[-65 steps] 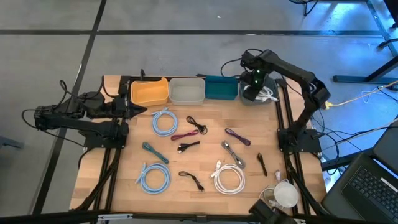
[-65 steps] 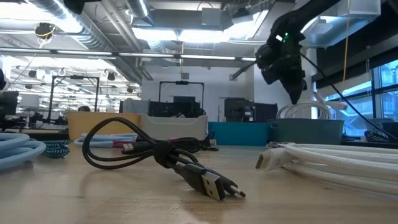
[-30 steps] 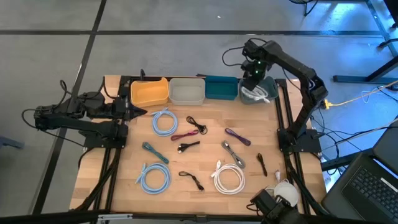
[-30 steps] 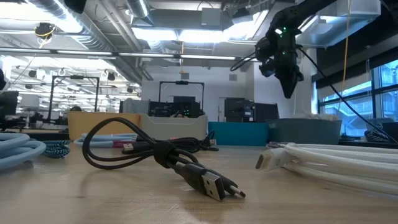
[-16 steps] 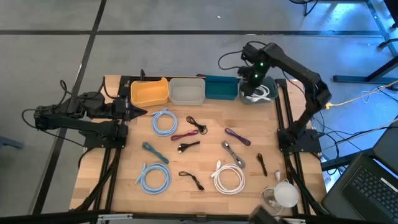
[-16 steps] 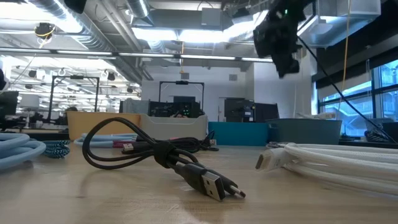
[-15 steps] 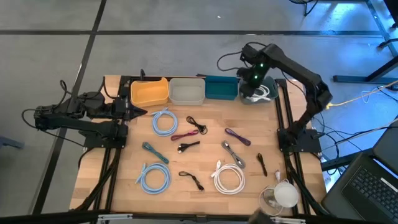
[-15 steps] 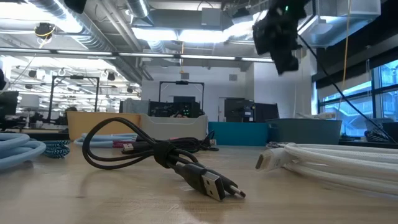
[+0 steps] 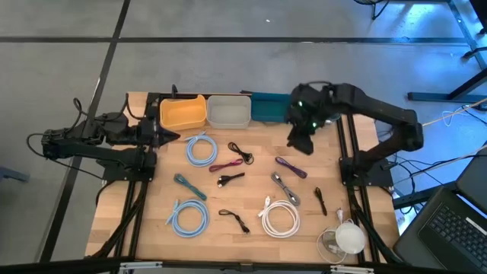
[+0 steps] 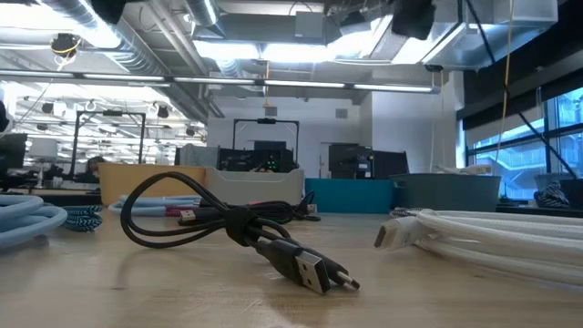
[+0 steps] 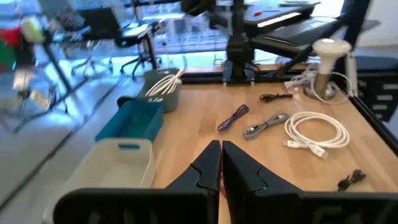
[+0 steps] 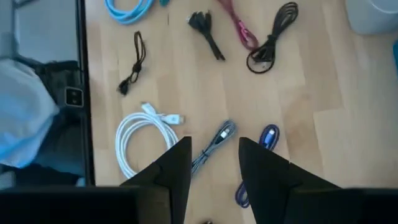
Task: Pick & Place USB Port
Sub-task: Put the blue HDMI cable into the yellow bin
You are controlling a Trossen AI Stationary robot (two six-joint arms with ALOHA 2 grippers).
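Over on the left, the left gripper (image 9: 163, 135) sits parked by the table's edge beside the yellow bin (image 9: 183, 113), its fingers pinched together on nothing. Next along the back row come the white bin (image 9: 229, 111) and the teal bin (image 9: 265, 107); past those, a grey bin (image 11: 163, 94) already has a white cable coiled in it, so I'd say at least one piece is sorted.

Most of the job looks undone. Spread over the wooden table (image 9: 251, 186) lie two light-blue coils (image 9: 201, 148), a teal cable (image 9: 189, 186), several black cables (image 9: 241, 151), a pink one (image 9: 225, 164), a purple cable (image 9: 291, 167), a grey braided cable (image 9: 284, 187) and a white coil (image 9: 279, 218).

The right gripper (image 9: 298, 141) hangs above the middle of the table, jaws parted and empty, looking down on the purple and grey cables. It may be lining up on one of them, though from here I can't tell which.
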